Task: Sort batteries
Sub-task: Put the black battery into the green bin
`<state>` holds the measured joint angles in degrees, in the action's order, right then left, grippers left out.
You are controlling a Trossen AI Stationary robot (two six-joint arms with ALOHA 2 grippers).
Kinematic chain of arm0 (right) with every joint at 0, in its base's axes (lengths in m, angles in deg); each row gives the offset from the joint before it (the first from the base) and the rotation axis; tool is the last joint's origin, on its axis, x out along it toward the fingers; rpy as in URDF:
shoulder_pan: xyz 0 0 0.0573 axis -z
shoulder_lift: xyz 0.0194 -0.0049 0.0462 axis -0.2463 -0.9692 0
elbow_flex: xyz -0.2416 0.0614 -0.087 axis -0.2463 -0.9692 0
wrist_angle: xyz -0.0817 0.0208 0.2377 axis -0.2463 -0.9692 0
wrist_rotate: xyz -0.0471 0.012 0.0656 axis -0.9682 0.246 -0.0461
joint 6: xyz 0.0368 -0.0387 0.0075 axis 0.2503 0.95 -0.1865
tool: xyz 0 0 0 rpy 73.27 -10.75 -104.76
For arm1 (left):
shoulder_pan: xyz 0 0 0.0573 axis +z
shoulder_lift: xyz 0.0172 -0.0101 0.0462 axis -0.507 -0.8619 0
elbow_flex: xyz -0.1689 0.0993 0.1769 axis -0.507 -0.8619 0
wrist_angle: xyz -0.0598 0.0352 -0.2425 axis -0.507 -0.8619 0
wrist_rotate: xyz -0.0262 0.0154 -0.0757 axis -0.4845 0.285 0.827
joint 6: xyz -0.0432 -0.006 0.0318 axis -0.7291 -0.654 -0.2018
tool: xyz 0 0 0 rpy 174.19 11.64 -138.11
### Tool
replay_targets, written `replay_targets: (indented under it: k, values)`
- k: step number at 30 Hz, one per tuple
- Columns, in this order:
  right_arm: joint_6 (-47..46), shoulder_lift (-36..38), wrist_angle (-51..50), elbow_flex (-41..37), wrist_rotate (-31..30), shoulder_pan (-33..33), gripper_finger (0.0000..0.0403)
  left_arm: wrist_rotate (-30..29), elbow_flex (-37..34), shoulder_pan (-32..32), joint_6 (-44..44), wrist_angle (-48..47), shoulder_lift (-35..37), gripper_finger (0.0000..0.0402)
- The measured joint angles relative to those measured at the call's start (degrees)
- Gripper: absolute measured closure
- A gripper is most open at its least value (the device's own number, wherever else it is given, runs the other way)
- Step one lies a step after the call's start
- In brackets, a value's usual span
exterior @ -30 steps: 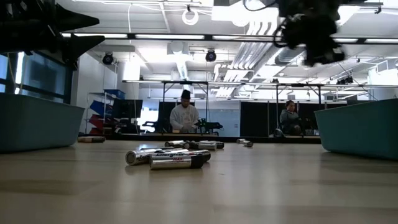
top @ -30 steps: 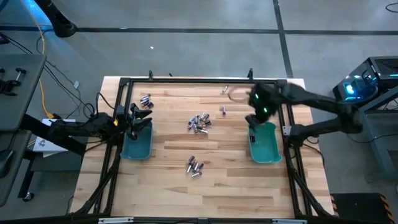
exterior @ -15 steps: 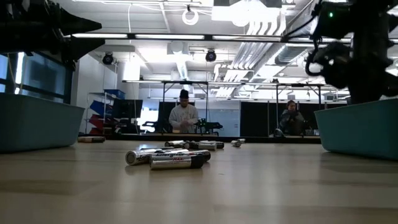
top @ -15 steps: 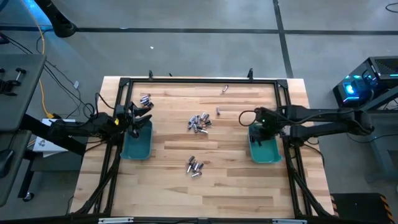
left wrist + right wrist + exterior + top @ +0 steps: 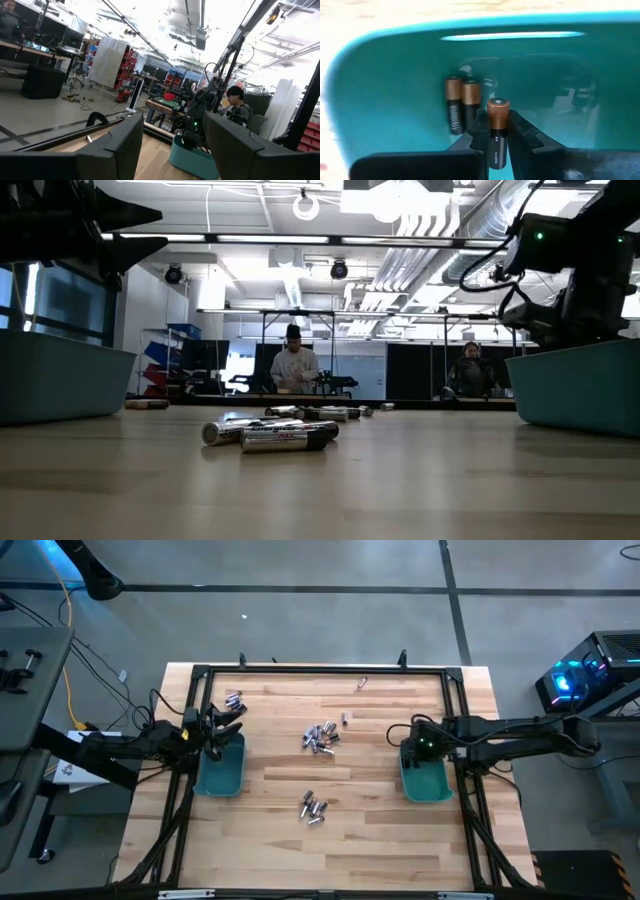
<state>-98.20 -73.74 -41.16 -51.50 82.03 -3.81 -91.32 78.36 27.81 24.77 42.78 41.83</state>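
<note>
My right gripper (image 5: 421, 747) points steeply down into the right teal bin (image 5: 428, 783), shut on a dark battery with a copper end (image 5: 497, 112). Two more dark, copper-ended batteries (image 5: 461, 102) lie side by side on that bin's floor. Silvery batteries lie on the wooden table: a heap in the middle (image 5: 320, 736), a smaller group nearer the front (image 5: 313, 807), a few at the far left (image 5: 234, 700), and singles (image 5: 344, 719) (image 5: 362, 683). My left gripper (image 5: 222, 730) waits open over the left teal bin (image 5: 220, 775). My right gripper pinches the battery's dark body (image 5: 496, 142) between its two fingers (image 5: 522, 131). It comes from above, and the battery lies along the fingers. The copper end (image 5: 498, 109) sticks out past the fingertips toward the bin floor. I cannot tell whether it touches the floor.
A black frame (image 5: 320, 668) runs around the table. In the low view the teal bin walls (image 5: 60, 385) (image 5: 580, 385) stand at either side, with the batteries (image 5: 275, 435) between them. Two people sit in the room beyond the table.
My right gripper has come from the table's far right area toward the near edge and down into the right bin, rolling its wrist and tipping to point down, still shut on the battery. A loose single battery beside the middle heap has rolled a little toward the left.
</note>
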Motion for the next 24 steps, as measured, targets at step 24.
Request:
replay_targets:
  k: [24]
  values:
    - [1.62, -6.08, 5.07, 0.73, -0.13, 0.01, 0.0329, 0.07, 0.00, 0.00, -1.51, 0.39, 0.02, 0.0199]
